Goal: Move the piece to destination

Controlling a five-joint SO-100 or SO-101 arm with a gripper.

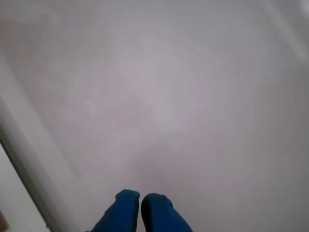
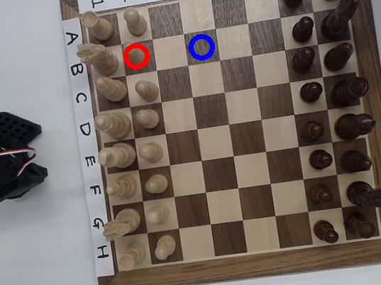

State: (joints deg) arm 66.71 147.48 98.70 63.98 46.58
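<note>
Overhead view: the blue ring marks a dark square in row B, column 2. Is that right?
Not quite: the column is wrong. In the overhead view the blue ring marks a dark square in row B, column 4. The ring in row B, column 2 is the red ring.

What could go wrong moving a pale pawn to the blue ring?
1. The gripper has shut jaws, and its wrist view shows only blank surface: aiming is blind.
2. The pale pawns stand tight beside taller pieces; reaching in could topple neighbours.
3. The red ring lies near the blue ring: wrong-square risk.
</note>
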